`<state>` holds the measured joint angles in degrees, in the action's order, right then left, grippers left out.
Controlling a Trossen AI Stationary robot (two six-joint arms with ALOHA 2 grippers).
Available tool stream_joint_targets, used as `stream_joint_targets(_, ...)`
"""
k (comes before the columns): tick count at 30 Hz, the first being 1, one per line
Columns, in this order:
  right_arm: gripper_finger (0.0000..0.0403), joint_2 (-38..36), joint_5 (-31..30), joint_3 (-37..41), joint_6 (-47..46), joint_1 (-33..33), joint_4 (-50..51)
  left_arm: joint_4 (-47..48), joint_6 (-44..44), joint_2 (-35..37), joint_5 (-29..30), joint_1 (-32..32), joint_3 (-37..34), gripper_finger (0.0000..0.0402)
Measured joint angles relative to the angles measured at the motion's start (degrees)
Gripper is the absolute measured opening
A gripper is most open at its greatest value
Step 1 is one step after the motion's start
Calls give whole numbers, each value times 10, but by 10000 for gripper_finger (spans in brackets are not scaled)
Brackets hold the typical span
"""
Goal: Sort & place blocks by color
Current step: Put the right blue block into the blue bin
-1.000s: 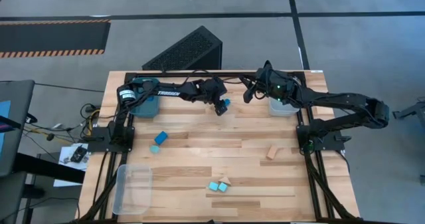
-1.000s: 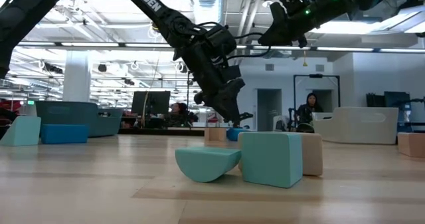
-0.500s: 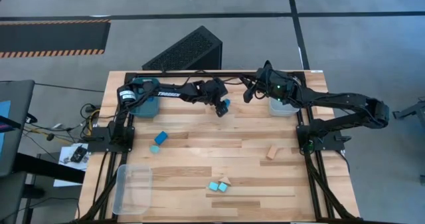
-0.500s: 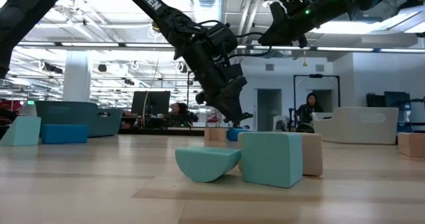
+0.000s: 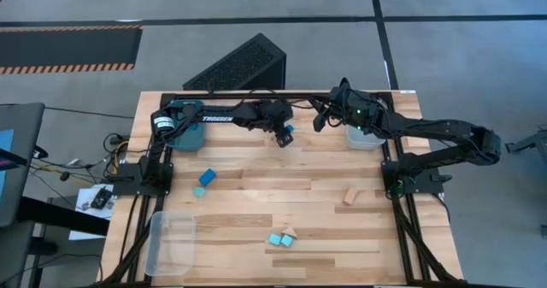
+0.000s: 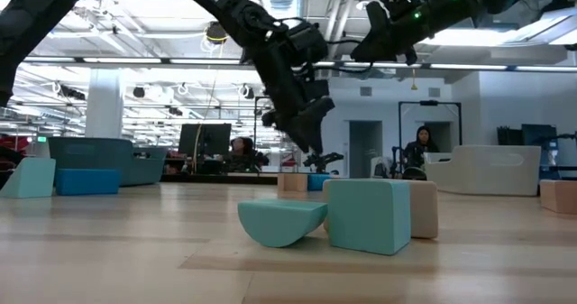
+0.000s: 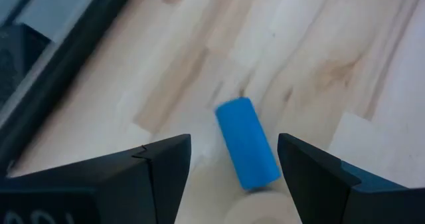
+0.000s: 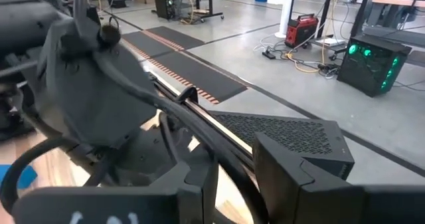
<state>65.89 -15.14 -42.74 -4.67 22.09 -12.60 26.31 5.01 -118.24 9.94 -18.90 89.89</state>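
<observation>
- Both arms (image 5: pixel 222 117) are dark, jointed, with black cables looped along them.
- White lettering, possibly "TROSSEN", marks the left arm.
- Green light glows on the right arm (image 5: pixel 444 134).

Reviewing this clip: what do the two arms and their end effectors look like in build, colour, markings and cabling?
Both arms are dark, slim, jointed links. The left arm carries white lettering along one link and a teal patch at its base. The right arm has loose black cables and a green light near its wrist. The left end effector has two broad, wedge-shaped black fingers.
</observation>
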Motion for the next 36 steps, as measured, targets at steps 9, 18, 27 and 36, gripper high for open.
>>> stream_joint_targets(9, 146, 0, 0, 0, -16, 0, -12, 8, -13, -35, -80, -16, 34, 251)
stream_joint_targets(18, 192, 0, 2, 0, -24, -8, -13, 103, -24, -120, -46, 1, 141, 285)
stream_joint_targets(27, 197, 0, 2, 0, -19, -11, -7, 197, -45, -131, -12, 0, 152, 254)
stream_joint_targets(36, 196, 0, 2, 0, -14, -11, -6, 251, -102, -126, 47, -1, 192, 241)
